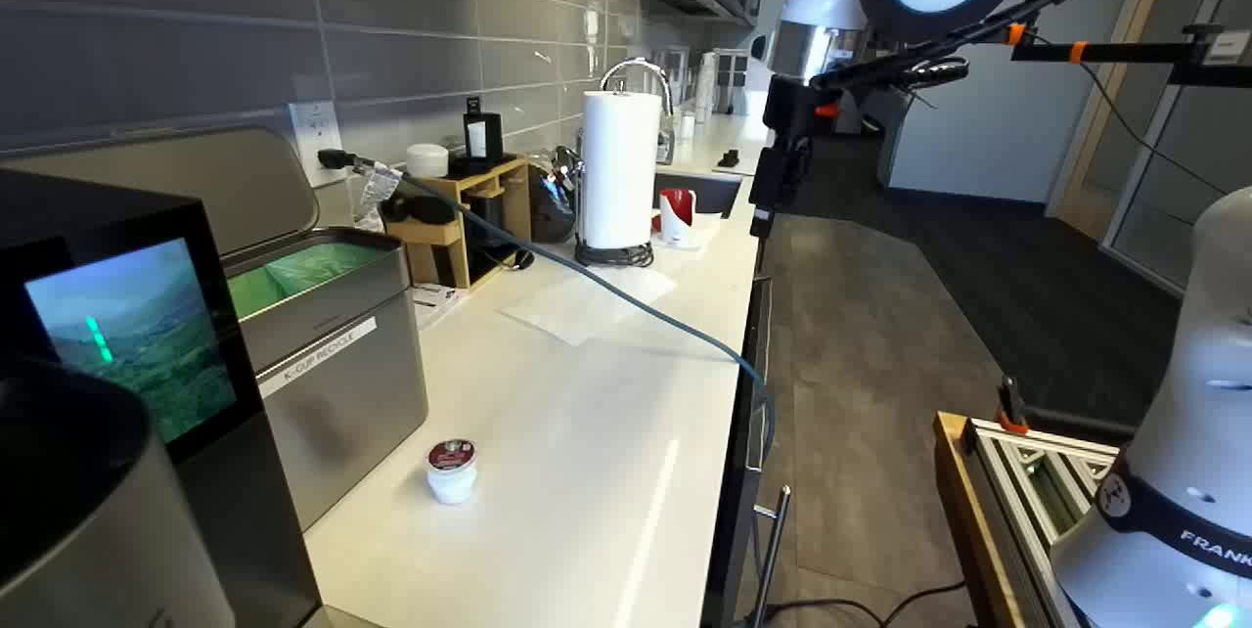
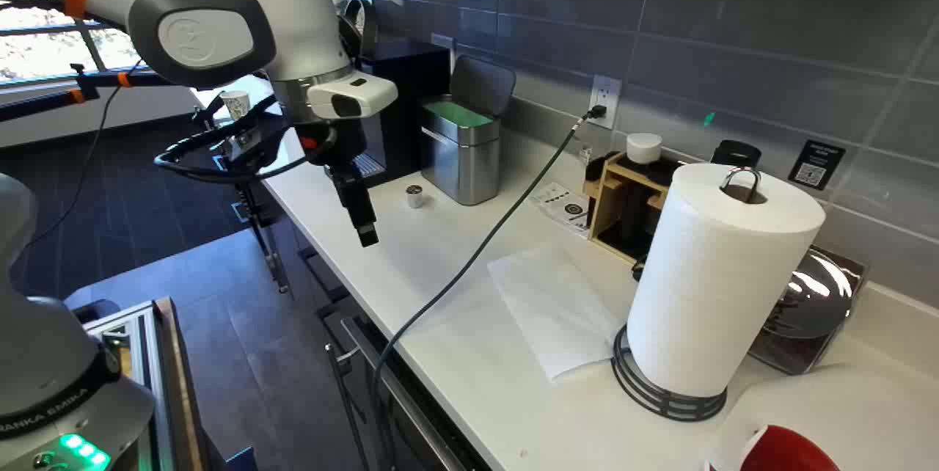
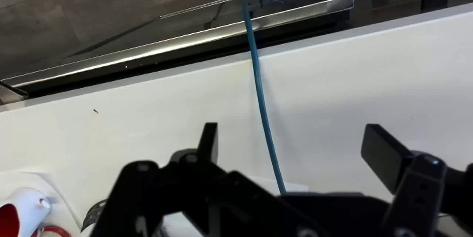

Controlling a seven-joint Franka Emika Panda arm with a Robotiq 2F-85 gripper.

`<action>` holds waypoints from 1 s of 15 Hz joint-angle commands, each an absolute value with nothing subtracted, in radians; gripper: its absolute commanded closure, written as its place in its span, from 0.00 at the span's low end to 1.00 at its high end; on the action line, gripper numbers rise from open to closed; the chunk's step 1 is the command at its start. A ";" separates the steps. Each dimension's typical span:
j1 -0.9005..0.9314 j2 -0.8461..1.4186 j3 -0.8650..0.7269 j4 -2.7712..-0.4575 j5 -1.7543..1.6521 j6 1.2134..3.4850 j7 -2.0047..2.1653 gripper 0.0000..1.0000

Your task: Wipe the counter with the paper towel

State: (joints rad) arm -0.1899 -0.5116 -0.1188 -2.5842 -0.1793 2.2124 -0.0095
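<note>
The off-white counter [image 1: 587, 511] runs along the tiled wall in both exterior views [image 2: 418, 258] and fills much of the wrist view [image 3: 140, 141]. The paper towel [image 1: 592, 310] is a thin white sheet lying flat on it, beside the base of the upright roll [image 2: 553, 309]. In the wrist view only parts of the sheet show [image 3: 296, 187]; my gripper hides the rest. My gripper [image 3: 290, 133] is open, with nothing between its fingers. It hangs above the counter near its front edge [image 2: 368, 236], apart from the sheet. It also shows in an exterior view [image 1: 761, 222].
A blue cord [image 1: 626, 293] runs from the wall outlet across the counter and over its front edge. The paper roll [image 2: 722, 287], a wooden rack [image 2: 598, 199], a metal bin [image 1: 352, 423], a small pod [image 1: 452, 473] and a red-white cup [image 1: 677, 217] stand on the counter.
</note>
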 commanded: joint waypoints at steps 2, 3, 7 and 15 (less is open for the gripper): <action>-0.189 -0.512 -0.120 -2.582 -0.179 2.210 -0.010 0.00; -0.189 -0.512 -0.120 -2.582 -0.179 2.210 -0.010 0.00; -0.185 -0.456 -0.131 -2.540 -0.167 2.288 -0.010 0.00; -0.161 -0.107 -0.221 -2.231 -0.051 2.479 -0.173 0.00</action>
State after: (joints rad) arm -0.1721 -0.2630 -0.1827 -2.3680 -0.1166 2.4590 -0.1099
